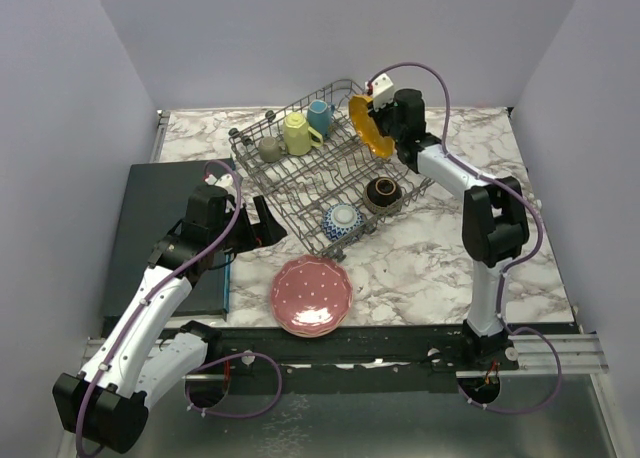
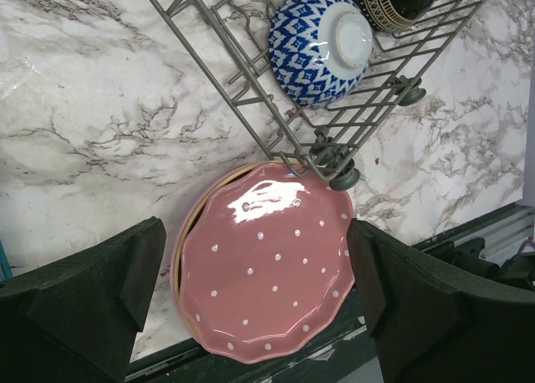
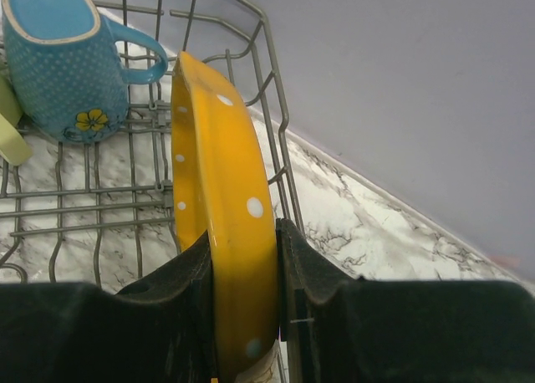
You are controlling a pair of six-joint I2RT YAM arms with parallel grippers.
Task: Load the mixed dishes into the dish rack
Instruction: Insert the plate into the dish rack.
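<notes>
So, orange plate [image 3: 221, 191] up on edge at the dish rack's [image 1: 275, 193] far corner.
The right jaws pinch its rim; the left jaws gape wide, empty, over the pink dotted plate [image 2: 267, 266] on the desk [image 1: 430, 258].

White links, black joints on left arm [image 1: 150, 308] and right arm [image 1: 486, 290], looping purple cables [image 1: 446, 96], blocky black tool fingers [image 2: 84, 308]

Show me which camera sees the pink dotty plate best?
The left wrist view: the pink dotted plate is big and close, dots and wavy rim clear. The top view shows it small, near the dish rack. The right wrist view misses it.
</notes>
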